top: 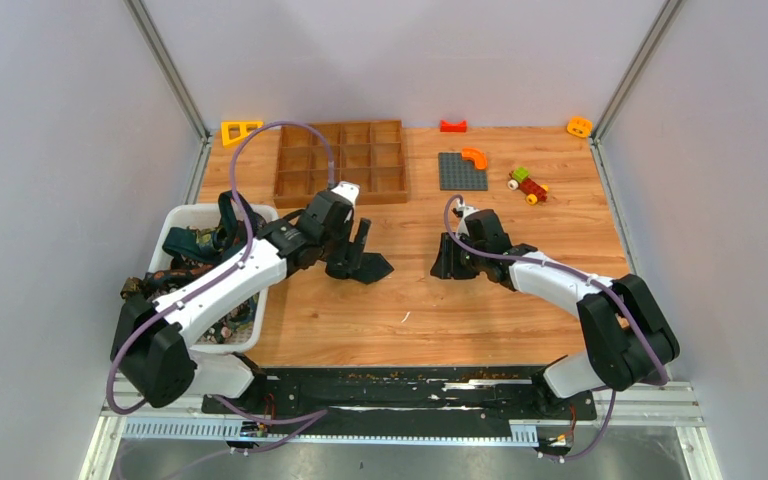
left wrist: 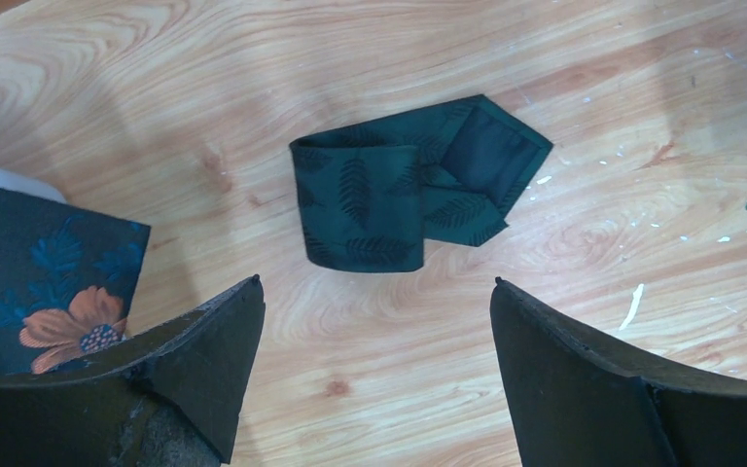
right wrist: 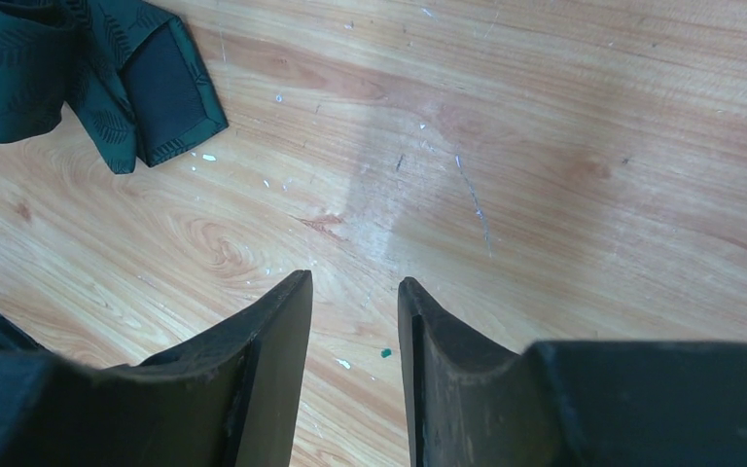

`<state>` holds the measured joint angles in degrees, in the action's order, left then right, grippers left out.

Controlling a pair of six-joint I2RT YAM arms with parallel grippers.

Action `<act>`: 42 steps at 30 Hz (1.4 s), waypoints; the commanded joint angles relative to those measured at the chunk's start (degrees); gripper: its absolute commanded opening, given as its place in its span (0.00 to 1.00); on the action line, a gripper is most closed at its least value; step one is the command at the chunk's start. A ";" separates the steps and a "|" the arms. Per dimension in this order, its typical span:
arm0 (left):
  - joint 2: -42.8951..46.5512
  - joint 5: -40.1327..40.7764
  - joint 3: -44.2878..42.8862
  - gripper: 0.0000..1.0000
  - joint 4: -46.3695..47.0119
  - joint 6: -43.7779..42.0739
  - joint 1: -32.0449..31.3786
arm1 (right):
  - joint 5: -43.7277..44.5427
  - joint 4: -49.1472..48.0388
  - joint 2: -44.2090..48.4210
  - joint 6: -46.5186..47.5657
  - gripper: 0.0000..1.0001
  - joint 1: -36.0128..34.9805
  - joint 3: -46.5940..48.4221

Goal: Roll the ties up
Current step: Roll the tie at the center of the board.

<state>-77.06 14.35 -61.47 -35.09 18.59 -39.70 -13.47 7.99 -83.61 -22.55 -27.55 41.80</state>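
**Green tie rolled and let go**

The dark green leaf-print tie (left wrist: 365, 209) lies loosely rolled on the wooden surface (left wrist: 545, 78), its pointed end splayed beside it. The left gripper (left wrist: 375, 284) hovers near it, spread wide and empty. The right gripper (right wrist: 354, 282), narrowly parted, grasps nothing. The white bin (top: 192, 211) holds what look like more ties.

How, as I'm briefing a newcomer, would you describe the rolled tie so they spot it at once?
On the wooden table, look right of the white bin. The rolled tie lies alone on bare wood: a short dark green leaf-patterned roll with its pointed end sticking out, unlike the orange-flowered tie at the bin.
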 commanded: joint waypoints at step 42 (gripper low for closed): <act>-13.46 -20.07 8.17 0.86 16.18 1.20 16.05 | 1.64 2.60 -3.90 1.70 0.42 -4.89 6.31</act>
<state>-88.66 -2.44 -53.65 -22.26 19.20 -24.01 -10.66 12.95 -87.24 -21.91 -32.88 47.81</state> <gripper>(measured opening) 0.867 0.415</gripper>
